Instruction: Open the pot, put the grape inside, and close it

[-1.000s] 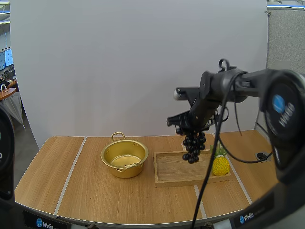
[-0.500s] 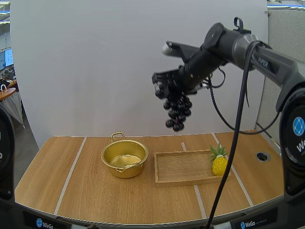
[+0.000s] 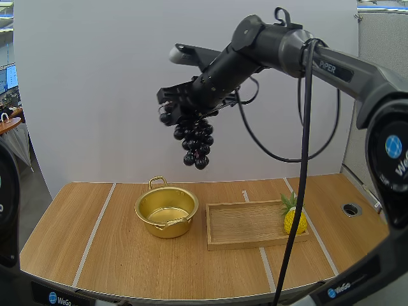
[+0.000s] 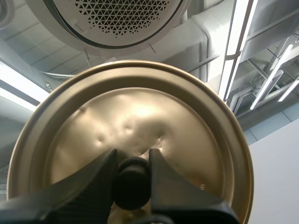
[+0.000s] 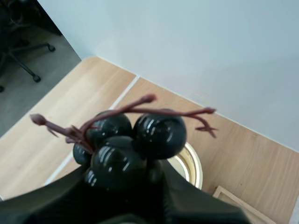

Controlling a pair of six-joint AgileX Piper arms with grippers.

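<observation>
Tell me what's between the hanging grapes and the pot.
Nothing: the high view shows bare air between the grapes and the open pot.

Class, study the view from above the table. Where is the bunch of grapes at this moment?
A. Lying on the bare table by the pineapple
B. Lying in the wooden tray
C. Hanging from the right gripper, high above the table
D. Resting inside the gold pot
C: the bunch of grapes dangles from the right gripper, well clear of the open pot and the wooden tray.
</observation>
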